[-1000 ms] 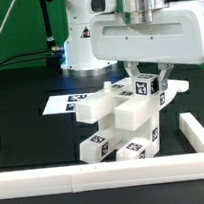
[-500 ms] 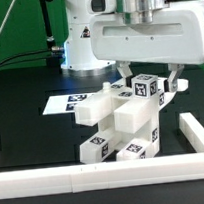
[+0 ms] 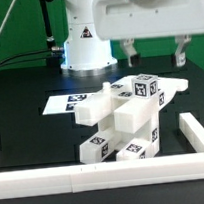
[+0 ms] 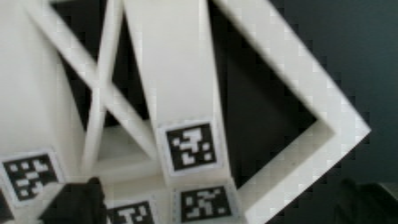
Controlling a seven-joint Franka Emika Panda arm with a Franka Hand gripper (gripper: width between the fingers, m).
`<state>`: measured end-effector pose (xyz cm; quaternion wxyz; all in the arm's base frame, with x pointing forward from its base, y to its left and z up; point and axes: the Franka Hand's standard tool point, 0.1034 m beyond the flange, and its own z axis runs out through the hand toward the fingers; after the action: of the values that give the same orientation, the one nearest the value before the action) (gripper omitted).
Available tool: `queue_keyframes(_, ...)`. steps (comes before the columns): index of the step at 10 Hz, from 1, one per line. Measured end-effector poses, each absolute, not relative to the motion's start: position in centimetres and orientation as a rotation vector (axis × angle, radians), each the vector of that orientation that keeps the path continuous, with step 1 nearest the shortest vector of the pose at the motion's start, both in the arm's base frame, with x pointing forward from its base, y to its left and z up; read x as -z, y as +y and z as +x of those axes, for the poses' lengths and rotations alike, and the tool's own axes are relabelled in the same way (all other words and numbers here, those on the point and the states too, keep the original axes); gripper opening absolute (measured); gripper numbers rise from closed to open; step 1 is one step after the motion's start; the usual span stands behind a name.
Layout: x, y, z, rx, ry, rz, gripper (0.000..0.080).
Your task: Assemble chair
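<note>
The white chair (image 3: 122,123) stands joined on the black table, blocky pieces stacked, with black-and-white tags on its faces. My gripper (image 3: 154,55) hangs open and empty above the chair's top right tagged block (image 3: 146,86), clear of it, with its two dark fingertips (image 3: 131,53) wide apart. In the wrist view I look down on the chair's white bars and tags (image 4: 191,146); two dark fingertips show at the edge of the picture.
The marker board (image 3: 65,101) lies flat behind the chair on the exterior view's left. The white L-shaped border rail (image 3: 116,173) runs along the front and up the right side (image 3: 198,132). The robot base (image 3: 84,36) stands behind.
The gripper opened, let go of the chair's top right block and rose straight up. The chair stayed in place.
</note>
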<state>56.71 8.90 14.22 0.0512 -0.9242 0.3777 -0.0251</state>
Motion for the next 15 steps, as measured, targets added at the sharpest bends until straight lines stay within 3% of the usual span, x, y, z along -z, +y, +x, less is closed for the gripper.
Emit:
queue_keyframes(5, -13.7, 8.8, 56.4, 0.075, 1.133, -2.824, 0.0649)
queue_keyframes(9, -14.7, 12.6, 49.4, 0.067, 1.117, -2.826, 0.0649)
queue_keyframes(13, -14.4, 12.6, 49.5, 0.09, 1.118, -2.834, 0.0649)
queue_keyframes(15, -13.5, 15.6, 44.6, 0.17, 0.987, -2.906, 0.0649)
